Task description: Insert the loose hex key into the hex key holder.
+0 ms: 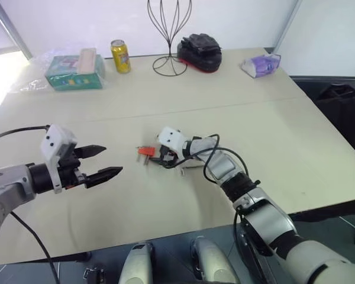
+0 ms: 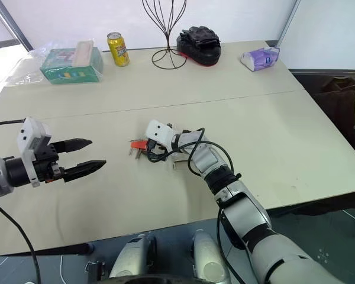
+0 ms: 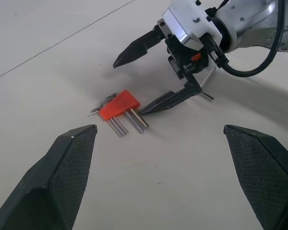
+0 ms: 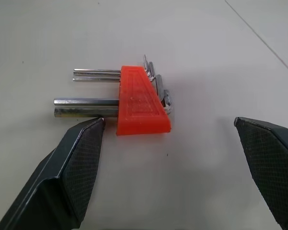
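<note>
The robot's left hand hovered above the pale bench, black fingers spread and holding nothing. Further in, the right hand lay low, likewise splayed wide, one fingertip just beside the small red-orange plastic hex key holder (grey keys jutting from its side). A thin silver hex key lay under that wrist.

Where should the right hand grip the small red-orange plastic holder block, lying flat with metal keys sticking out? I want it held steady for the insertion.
Grip the red-orange plastic wedge itself, across its two flat slanted sides, coming level along the table from its wide end, as the open right hand is already lined up. The long metal keys jut out one side and bent ends the other, so avoid pinching those.
</note>
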